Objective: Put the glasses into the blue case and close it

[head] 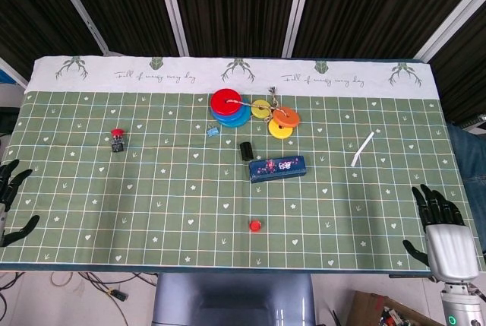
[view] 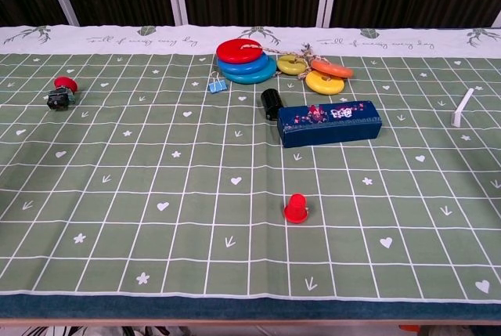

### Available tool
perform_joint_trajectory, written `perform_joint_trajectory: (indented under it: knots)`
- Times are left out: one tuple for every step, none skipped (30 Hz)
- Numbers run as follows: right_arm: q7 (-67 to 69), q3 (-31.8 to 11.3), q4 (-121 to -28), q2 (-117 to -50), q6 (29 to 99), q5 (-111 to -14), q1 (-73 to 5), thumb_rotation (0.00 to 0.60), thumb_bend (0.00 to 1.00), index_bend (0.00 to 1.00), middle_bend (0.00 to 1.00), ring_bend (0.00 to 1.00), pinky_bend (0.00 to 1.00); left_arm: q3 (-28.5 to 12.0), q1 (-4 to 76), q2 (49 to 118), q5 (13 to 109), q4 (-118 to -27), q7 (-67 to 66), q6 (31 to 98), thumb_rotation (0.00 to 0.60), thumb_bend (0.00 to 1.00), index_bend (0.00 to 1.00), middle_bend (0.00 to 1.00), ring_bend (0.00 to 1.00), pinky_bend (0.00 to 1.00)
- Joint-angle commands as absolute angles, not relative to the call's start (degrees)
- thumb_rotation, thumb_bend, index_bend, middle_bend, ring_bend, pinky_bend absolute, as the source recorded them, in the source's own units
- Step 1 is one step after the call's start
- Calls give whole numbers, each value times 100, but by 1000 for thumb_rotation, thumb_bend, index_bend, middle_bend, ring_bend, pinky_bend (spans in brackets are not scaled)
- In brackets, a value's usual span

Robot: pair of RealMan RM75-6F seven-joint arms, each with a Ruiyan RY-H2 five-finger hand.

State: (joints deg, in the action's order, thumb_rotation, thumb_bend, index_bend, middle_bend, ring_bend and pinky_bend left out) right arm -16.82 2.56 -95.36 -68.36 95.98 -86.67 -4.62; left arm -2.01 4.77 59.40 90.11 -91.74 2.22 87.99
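Dark slatted wall (head: 235, 7) w/ white beams (head: 173, 7)

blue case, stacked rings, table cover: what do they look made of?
Blue case: rigid, likely plastic or coated card; crisp edges, printed lid, faint sheen. Stacked rings: probably painted wood or plastic; solid bright colors, smooth, rope threaded through them. Table cover: looks like printed cloth or vinyl; flat, matte.

The blue case (head: 277, 168) lies closed near the middle of the counter (head: 152, 189), a small black cylinder (head: 246, 150) just beside its upper left end. Both hands sit at the counter's edges — the left hand (head: 9, 200) far left, the right hand (head: 442, 227) at the lower right corner — fingers apart, holding nothing.
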Motion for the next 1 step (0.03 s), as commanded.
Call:
perform_joint_trajectory:
  knots:
    - [-1662,217,-9571,-6816,9508,-8629,-448,600,169,0,87,117,203,-204,488,5958,9034,-9134,260,8818,600,235,122,0,0,0]
